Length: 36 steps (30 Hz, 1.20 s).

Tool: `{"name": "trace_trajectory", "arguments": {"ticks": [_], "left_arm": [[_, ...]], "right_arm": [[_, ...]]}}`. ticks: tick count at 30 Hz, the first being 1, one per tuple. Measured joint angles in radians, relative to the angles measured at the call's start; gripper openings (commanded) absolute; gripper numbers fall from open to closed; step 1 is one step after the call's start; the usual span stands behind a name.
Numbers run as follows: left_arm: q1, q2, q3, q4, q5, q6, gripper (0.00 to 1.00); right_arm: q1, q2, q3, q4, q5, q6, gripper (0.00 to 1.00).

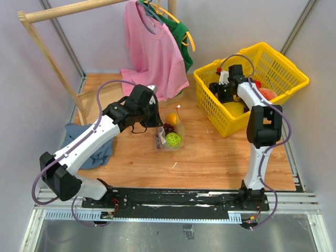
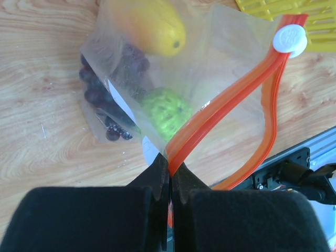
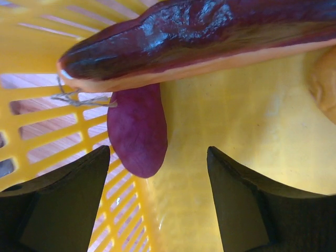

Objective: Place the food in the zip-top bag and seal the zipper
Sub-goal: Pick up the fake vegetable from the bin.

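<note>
The clear zip-top bag [image 1: 170, 134] lies mid-table with an orange-yellow fruit [image 2: 152, 26], a green fruit [image 2: 167, 110] and dark purple grapes [image 2: 100, 89] inside. Its red-orange zipper [image 2: 226, 100] gapes open in a loop, with the white tab [image 2: 290, 39] at the far end. My left gripper [image 2: 170, 176] is shut on the zipper strip at the bag's near corner. My right gripper [image 3: 157, 157] is open inside the yellow basket [image 3: 236, 115]. A purple-red rounded food [image 3: 137, 131] lies just ahead of its left finger. A long dark red piece [image 3: 199, 37] lies beyond it.
The yellow mesh basket [image 1: 283, 68] stands at the back right with a red item [image 1: 268, 94] inside. A pink shirt [image 1: 152, 52] and a green one [image 1: 181, 31] hang from a wooden rack [image 1: 47, 58]. A blue cloth [image 1: 84, 142] lies at the left.
</note>
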Motion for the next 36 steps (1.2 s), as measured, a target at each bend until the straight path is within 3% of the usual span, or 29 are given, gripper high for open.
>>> {"name": "trace_trajectory", "arguments": {"ticks": [12, 17, 26, 36], "left_arm": [[0.000, 0.039, 0.059, -0.013, 0.013, 0.008, 0.00], [0.000, 0.041, 0.078, -0.027, 0.015, 0.008, 0.00], [0.000, 0.045, 0.079, -0.044, 0.018, 0.007, 0.00], [0.000, 0.048, 0.105, -0.058, 0.018, 0.003, 0.00]], "right_arm": [[0.000, 0.108, -0.017, 0.094, -0.120, -0.008, 0.76], [-0.003, 0.137, -0.016, 0.119, -0.129, -0.006, 0.69], [-0.017, 0.148, -0.009, 0.126, -0.135, 0.007, 0.35], [-0.040, 0.005, -0.128, 0.116, -0.046, 0.007, 0.14]]}}
